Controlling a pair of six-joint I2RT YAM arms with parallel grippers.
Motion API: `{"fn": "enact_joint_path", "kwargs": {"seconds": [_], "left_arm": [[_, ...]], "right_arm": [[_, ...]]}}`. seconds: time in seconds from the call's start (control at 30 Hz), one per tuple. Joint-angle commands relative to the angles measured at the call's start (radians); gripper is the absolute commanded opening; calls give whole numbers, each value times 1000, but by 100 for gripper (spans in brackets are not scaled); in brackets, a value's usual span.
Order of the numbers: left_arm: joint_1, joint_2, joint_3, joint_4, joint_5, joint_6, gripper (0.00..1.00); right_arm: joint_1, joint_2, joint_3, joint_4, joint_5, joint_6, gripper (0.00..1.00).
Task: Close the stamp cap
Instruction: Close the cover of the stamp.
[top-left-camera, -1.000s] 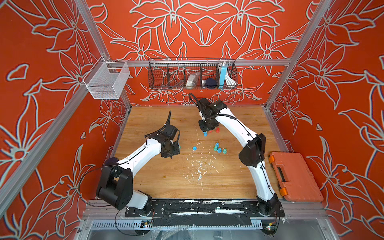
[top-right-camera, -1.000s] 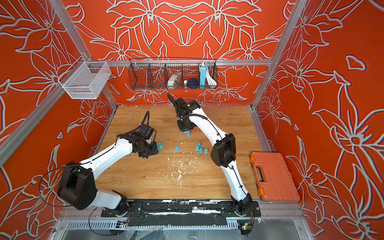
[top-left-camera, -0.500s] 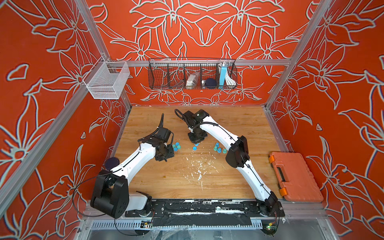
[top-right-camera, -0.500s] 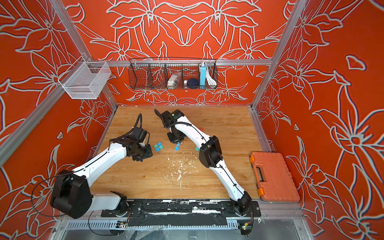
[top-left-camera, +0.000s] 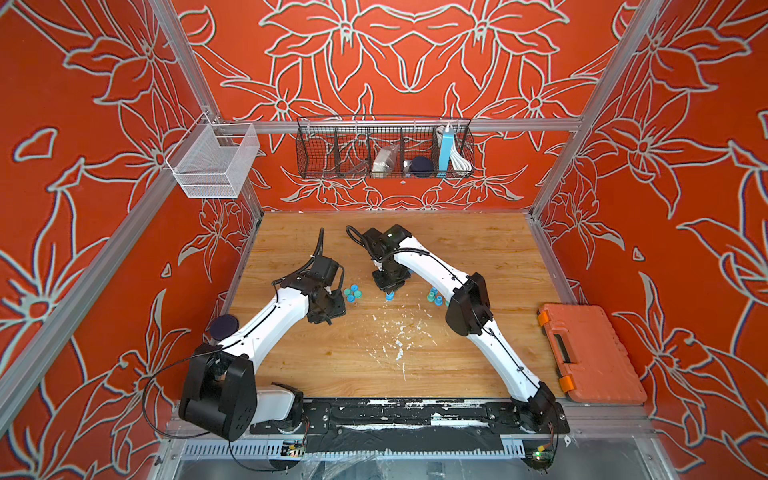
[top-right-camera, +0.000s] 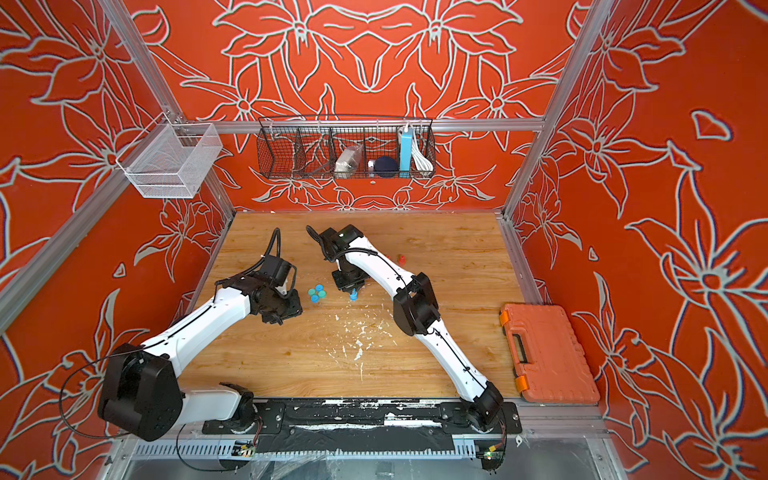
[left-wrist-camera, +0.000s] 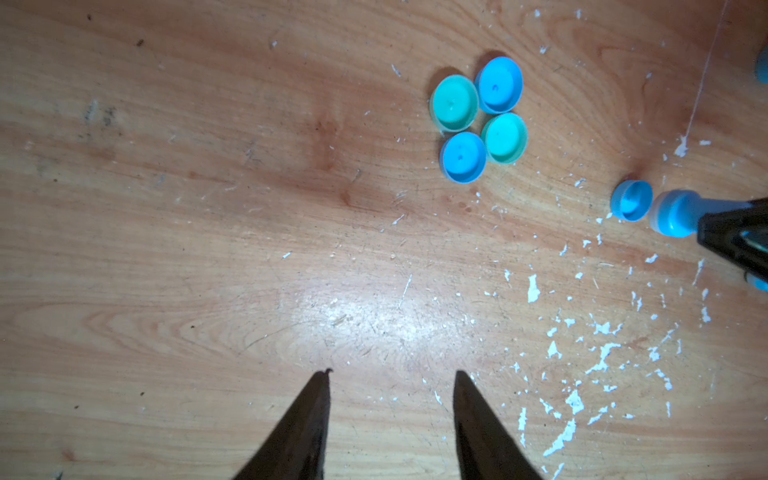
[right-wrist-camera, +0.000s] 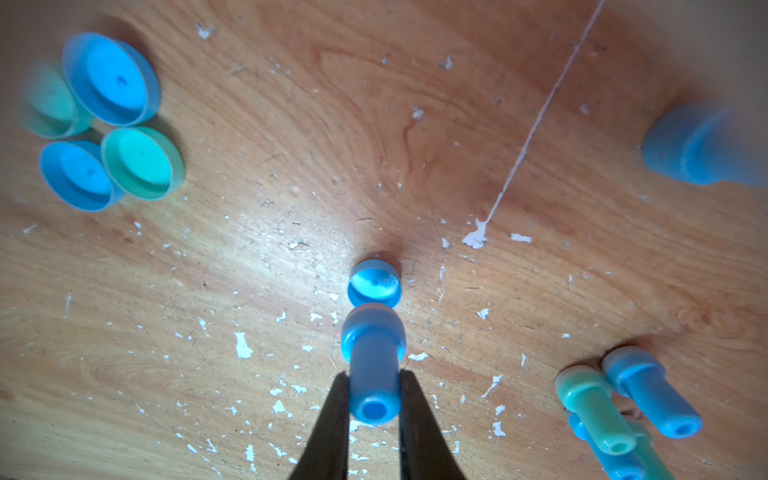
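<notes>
My right gripper (right-wrist-camera: 374, 376) is shut on the handle of a blue stamp (right-wrist-camera: 373, 357), which points down at the table. Just beyond its wide end lies a small blue cap (right-wrist-camera: 375, 284), open side up; I cannot tell whether they touch. Both top views show that gripper (top-left-camera: 389, 286) (top-right-camera: 351, 284) left of the table's middle, with the stamp's blue end (top-left-camera: 389, 296) below it. The left wrist view catches the stamp (left-wrist-camera: 675, 212) and cap (left-wrist-camera: 631, 205) at its edge. My left gripper (left-wrist-camera: 392, 374) (top-left-camera: 332, 305) stands open over bare wood, nothing between its fingers.
Several blue and green caps (top-left-camera: 352, 293) (left-wrist-camera: 478, 120) lie clustered between the grippers. More stamps (right-wrist-camera: 623, 399) (top-left-camera: 434, 297) lie beside the right arm. An orange case (top-left-camera: 590, 353) sits at the right edge. Wire baskets (top-left-camera: 384, 147) (top-left-camera: 212, 162) hang on the walls. White flecks dot the wood.
My right gripper has carried the stamp from the back of the table leftward and forward to the lone cap. The left gripper has drawn back, uncovering the cluster of caps.
</notes>
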Motion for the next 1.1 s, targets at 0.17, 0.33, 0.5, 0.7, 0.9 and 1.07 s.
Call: {"fn": "enact_joint_path", "kwargs": {"seconds": [0.17,0.33,0.5,0.7,0.9,1.07], "left_arm": [[14,-23,-17,-17,-3,12,49],[18,-27,-19,-17,-2,14,49],[22,-28,-23,-17,0,15,49],[28,-30,-22,-17,1,16,49],[32,-33,-23,-18,3,17,49],[35,-36,-27,-18,3,17,49]], "right_arm": [[6,32,24,-11,-3,27,10],[6,39,25,-4,-5,28,10],[8,43,25,2,-5,29,10],[6,47,25,5,-3,29,10],[6,53,24,7,-2,29,10],[7,56,25,14,-3,31,10]]}}
